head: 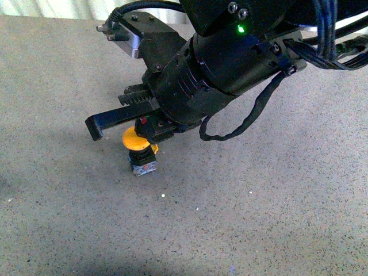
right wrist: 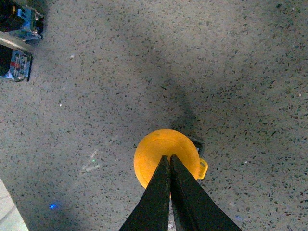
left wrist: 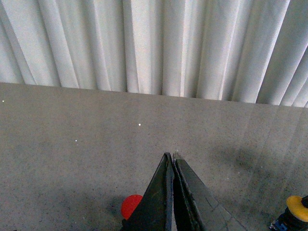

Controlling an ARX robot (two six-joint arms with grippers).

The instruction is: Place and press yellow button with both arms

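The yellow button [head: 135, 141] stands upright on the speckled grey table [head: 259, 195], orange-yellow cap on top, black collar and small clear base under it. My right arm [head: 230, 57] reaches in from the upper right, and its right gripper [head: 140, 131] is shut, tips down on the cap. In the right wrist view the shut right gripper [right wrist: 169, 157] points at the middle of the yellow button's cap [right wrist: 154, 149], the side tab [right wrist: 203, 168] sticking out beside it. My left gripper [left wrist: 172, 156] is shut on nothing above bare table. The yellow button [left wrist: 297, 208] shows well off to its side.
A round red thing [left wrist: 130, 206] lies on the table, half hidden behind the left fingers. Two small blue-and-black blocks [right wrist: 19, 21] sit at a corner of the right wrist view. A pleated white curtain [left wrist: 154, 43] closes the table's far edge. A loose black cable [head: 253, 115] hangs from the right arm.
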